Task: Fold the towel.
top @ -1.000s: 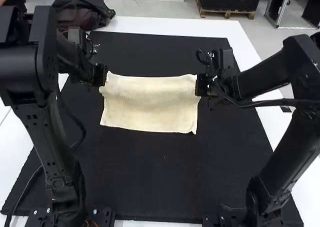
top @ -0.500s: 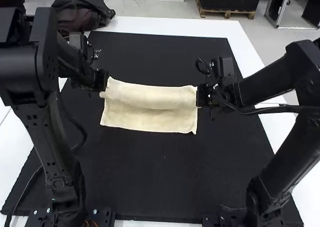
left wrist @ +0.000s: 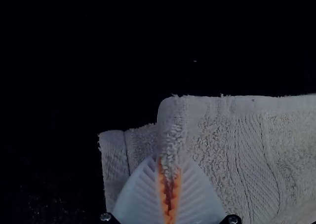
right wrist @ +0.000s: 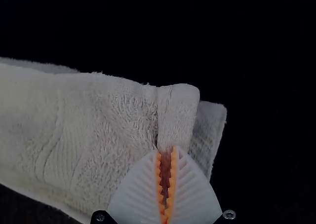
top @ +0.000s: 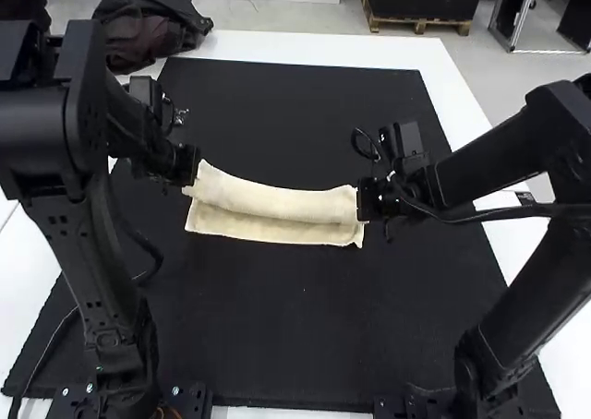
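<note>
My left gripper (top: 189, 170) is at the left end of the cream towel (top: 277, 200), and my right gripper (top: 365, 200) is at its right end. The towel's far part is lifted and folded over toward the arms, above a flat near strip. In the left wrist view the left gripper (left wrist: 169, 177) pinches a corner of the towel (left wrist: 207, 130) between its orange pads. The right gripper (right wrist: 167, 155) in the right wrist view is closed on the opposite corner of the towel (right wrist: 108, 115); a lower layer shows beside it.
A black mat (top: 277, 345) lies under the towel on a white table (top: 323, 48). A dark bag (top: 152, 22) sits at the far left corner, close behind the left arm.
Both grippers have come nearer to the arm bases with the towel's far edge, the right one farther and slightly inward. The towel now covers a narrower band, its near edge unmoved.
</note>
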{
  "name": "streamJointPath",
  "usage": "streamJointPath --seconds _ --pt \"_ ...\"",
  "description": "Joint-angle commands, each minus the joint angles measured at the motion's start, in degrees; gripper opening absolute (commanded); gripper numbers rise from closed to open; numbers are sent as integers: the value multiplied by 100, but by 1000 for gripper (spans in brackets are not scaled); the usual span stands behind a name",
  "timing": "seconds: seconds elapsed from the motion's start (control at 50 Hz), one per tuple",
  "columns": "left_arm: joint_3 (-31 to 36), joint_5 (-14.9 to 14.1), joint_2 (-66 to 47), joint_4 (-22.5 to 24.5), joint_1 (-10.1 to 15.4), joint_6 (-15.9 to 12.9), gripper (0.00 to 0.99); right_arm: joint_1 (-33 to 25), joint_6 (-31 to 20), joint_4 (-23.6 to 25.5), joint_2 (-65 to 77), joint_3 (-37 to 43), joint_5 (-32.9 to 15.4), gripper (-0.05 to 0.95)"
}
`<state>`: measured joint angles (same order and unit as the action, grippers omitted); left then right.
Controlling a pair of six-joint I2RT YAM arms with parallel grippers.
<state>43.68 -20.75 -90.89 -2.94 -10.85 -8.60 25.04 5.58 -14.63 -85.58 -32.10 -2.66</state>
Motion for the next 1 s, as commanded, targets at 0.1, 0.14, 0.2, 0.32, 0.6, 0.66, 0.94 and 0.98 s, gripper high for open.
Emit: streamJointPath --seconds 0.1,0.14,0.2,0.32,0.6,0.66,0.94,0.98 --pt "-97 115 160 215 57 -107 31 28 118 -31 173 142 -148 -3" --pt "-123 124 160 268 92 -107 31 19 127 -57 165 160 -148 -3" --pt "-149 124 160 373 136 -89 31 10 136 -84 156 186 -156 -3" --pt "-202 194 133 522 180 -72 31 -25 127 -127 147 204 -156 -3" --pt "-246 379 45 821 215 16 31 -87 136 -497 -46 257 -262 -3" --pt "-264 388 10 892 215 69 31 -96 136 -558 -82 265 -271 -3" --pt "-369 484 -174 1155 215 122 31 -245 136 -883 -389 265 -271 -3" --pt "-378 484 -192 1164 215 122 31 -271 136 -927 -433 274 -262 -3"
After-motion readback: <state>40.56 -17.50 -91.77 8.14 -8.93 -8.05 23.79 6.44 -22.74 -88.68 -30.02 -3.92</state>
